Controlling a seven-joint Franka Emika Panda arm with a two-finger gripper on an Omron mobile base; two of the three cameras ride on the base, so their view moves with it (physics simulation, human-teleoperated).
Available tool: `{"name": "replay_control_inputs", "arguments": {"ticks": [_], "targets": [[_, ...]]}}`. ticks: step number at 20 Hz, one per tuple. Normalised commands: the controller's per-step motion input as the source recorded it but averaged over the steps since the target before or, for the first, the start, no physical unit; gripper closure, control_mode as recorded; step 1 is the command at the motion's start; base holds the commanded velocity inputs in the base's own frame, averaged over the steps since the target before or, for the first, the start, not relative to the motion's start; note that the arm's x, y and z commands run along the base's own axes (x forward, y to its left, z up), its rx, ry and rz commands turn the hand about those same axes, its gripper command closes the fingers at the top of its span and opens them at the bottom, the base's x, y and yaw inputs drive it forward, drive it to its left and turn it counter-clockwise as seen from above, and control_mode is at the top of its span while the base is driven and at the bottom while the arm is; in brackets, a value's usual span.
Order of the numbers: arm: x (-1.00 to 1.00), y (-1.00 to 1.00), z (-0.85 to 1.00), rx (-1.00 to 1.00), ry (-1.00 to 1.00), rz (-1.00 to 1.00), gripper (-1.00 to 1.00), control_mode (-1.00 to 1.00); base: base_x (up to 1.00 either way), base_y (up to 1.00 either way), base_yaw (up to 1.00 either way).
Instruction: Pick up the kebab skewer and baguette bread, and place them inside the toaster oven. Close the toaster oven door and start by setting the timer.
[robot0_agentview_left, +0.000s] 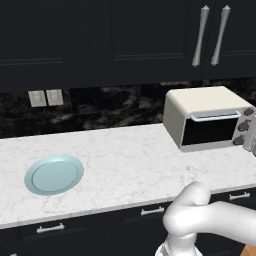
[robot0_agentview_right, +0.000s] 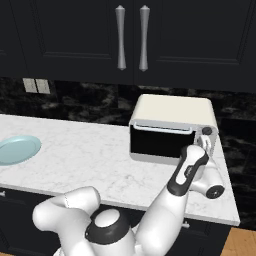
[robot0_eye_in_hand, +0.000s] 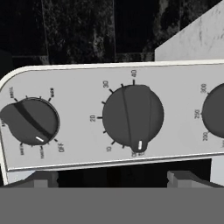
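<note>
The cream toaster oven (robot0_agentview_left: 200, 101) (robot0_agentview_right: 172, 109) stands at the right of the counter. Its dark glass toaster oven door (robot0_agentview_left: 209, 131) (robot0_agentview_right: 157, 142) is shut, silver handle on top. My gripper (robot0_agentview_right: 205, 144) (robot0_agentview_left: 252, 137) is right in front of the oven's knob panel (robot0_eye_in_hand: 87, 92), open, with nothing between its fingers. In the hand view the gripper (robot0_eye_in_hand: 113, 178) sits just below the middle numbered dial (robot0_eye_in_hand: 132, 116); another dark knob (robot0_eye_in_hand: 29, 121) is to its left. The kebab skewer and the baguette bread are hidden from view.
A light blue plate (robot0_agentview_left: 54, 174) (robot0_agentview_right: 17, 149) lies bare at the left of the white marble counter (robot0_agentview_left: 125, 160). Dark wall cabinets with silver handles (robot0_agentview_left: 201, 35) hang above. Drawer fronts run below the counter edge.
</note>
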Motion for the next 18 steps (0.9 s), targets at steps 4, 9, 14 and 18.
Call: {"name": "replay_control_inputs", "arguments": {"ticks": [4, 9, 14, 18], "targets": [[0.04, 0.00, 0.00, 0.00, 0.00, -0.04, -1.00, -1.00, 0.00, 0.00, 0.00], [0.01, 0.00, 0.00, 0.00, 0.00, -0.04, -1.00, -1.00, 0.00, 0.00, 0.00], [0.01, 0.00, -0.01, 0.00, 0.00, -0.03, -1.00, -1.00, 0.00, 0.00, 0.00], [0.00, -0.07, -0.02, 0.00, 0.00, -0.02, -1.00, -1.00, 0.00, 0.00, 0.00]]}}
